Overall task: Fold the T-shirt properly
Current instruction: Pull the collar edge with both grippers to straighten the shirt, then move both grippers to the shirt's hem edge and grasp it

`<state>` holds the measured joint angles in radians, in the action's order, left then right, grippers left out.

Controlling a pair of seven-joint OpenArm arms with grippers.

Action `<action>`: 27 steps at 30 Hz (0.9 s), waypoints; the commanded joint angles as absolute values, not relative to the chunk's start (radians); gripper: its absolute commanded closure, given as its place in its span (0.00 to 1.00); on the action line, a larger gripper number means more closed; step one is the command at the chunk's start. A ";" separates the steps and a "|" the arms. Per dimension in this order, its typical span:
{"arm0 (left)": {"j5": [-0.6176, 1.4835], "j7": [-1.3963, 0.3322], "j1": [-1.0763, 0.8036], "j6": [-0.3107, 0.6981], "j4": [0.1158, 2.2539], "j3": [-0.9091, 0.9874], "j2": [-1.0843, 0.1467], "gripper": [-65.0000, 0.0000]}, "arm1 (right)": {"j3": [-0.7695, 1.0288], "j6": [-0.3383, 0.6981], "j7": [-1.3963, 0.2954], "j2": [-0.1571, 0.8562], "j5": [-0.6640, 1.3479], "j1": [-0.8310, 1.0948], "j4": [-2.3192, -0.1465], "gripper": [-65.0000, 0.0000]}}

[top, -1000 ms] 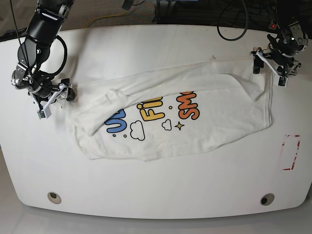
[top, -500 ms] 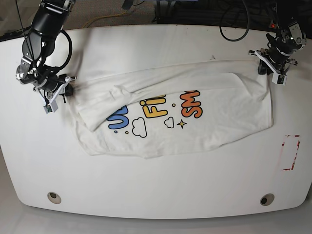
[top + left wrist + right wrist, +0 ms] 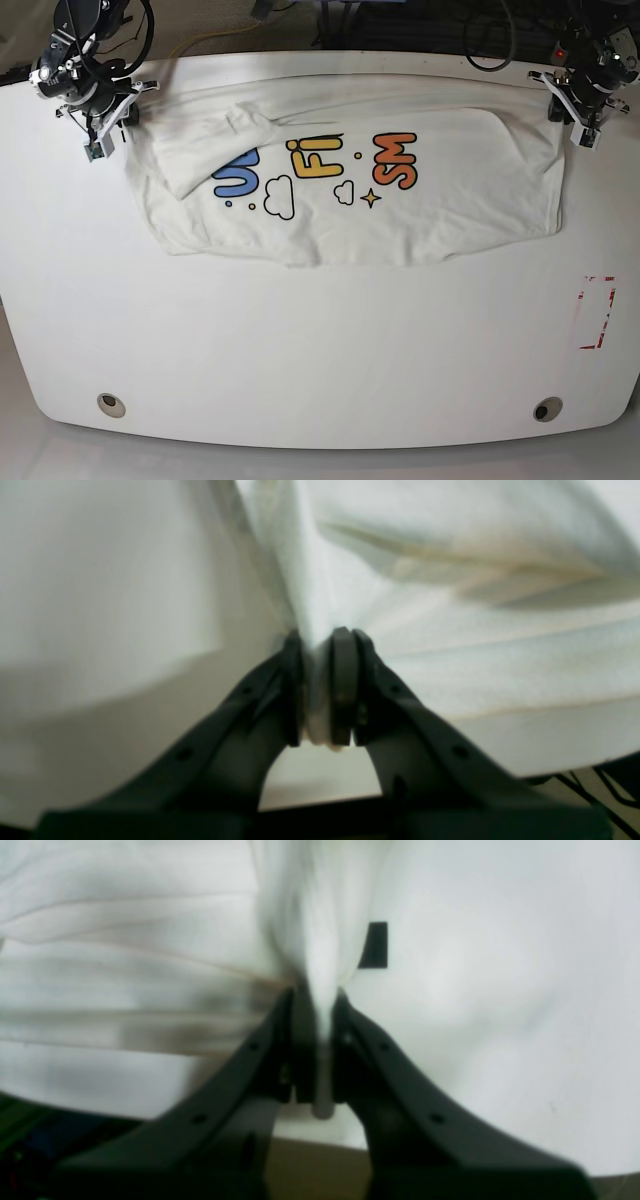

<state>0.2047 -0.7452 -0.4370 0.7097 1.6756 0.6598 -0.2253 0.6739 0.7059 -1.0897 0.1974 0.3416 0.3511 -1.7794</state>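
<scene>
My left gripper is clamped on a bunched edge of the T-shirt, and my right gripper is pinched on the opposite edge, so I hold the garment stretched between its two far corners. From those corners the shirt lies print-up across the far half of the table, with one sleeve flopped over beside the blue letters (a loose lump). I judge the far side already folded over part of the print: the rest of the folding remains.
</scene>
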 commanded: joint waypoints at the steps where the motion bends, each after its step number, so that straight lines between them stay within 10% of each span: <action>1: 0.193 -0.750 -0.437 0.698 1.692 0.688 -0.249 0.90 | 0.688 0.698 -1.082 0.199 0.332 0.378 -1.822 1.00; 4: 0.159 -0.753 -0.435 0.698 1.699 0.691 -0.252 0.80 | 0.690 0.698 -1.082 0.188 0.332 0.387 -1.822 0.94; 9: 0.145 -0.754 -0.407 0.698 1.702 0.688 -0.252 0.41 | 0.690 0.698 -1.082 0.188 0.326 0.349 -1.859 0.47; 12: 0.142 -0.756 -0.383 0.698 1.730 0.690 -0.252 0.35 | 0.690 0.698 -1.086 0.191 0.323 0.312 -1.885 0.33; 27: 0.136 -0.756 -0.300 0.698 1.837 0.688 -0.254 0.38 | 0.615 0.698 -1.187 0.314 0.323 -0.058 -1.693 0.32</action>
